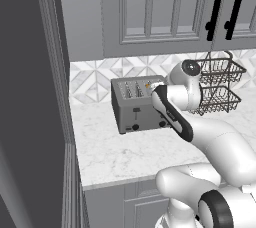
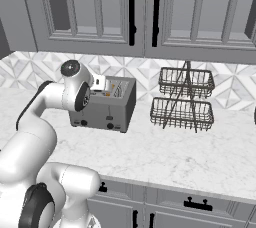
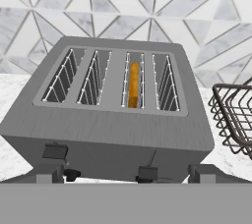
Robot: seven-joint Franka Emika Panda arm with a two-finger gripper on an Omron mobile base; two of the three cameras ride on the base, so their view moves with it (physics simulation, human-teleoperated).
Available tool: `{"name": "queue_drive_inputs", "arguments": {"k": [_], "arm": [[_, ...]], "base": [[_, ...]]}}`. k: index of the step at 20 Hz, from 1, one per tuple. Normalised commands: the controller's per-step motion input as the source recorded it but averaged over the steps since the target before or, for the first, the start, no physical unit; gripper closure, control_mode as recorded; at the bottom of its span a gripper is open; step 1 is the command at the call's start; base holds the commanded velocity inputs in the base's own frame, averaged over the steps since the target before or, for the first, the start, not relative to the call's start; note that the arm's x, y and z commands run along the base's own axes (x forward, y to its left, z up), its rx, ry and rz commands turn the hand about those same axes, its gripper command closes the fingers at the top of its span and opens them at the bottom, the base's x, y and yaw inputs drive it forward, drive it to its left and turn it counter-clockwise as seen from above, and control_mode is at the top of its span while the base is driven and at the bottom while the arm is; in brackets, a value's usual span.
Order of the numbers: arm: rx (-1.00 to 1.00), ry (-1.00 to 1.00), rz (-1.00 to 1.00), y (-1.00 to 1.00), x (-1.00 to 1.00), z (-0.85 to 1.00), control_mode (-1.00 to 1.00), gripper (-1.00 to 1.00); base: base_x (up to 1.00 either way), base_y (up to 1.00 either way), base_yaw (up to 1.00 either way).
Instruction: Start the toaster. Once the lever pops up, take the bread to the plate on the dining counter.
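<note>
Left to right across the grey toaster (image 3: pixel 110 102) on the marble worktop (image 1: pixel 125 154): two empty slots, then the bread (image 3: pixel 133 84) standing on edge in the third slot, long axis running front to back. The slice looks light, stiff and crumbly (best pinched gently across its thin faces at the top crust). The gripper (image 3: pixel 125 175) hovers above the front, jaws wide apart and empty.

No text, label, brand or number can be read anywhere. The toaster (image 3: pixel 113 115) has a plain grey front, and its knobs carry no legible markings.
</note>
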Motion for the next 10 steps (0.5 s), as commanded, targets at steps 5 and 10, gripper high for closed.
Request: {"name": "queue_drive_inputs", "arguments": {"k": [5, 10], "arm": [[0.00, 0.00, 0.00, 0.00, 0.00, 0.00, -1.00, -1.00], [0.00, 0.00, 0.00, 0.00, 0.00, 0.00, -1.00, -1.00]], "base": [[0.00, 0.00, 0.00], [0.00, 0.00, 0.00]]}}
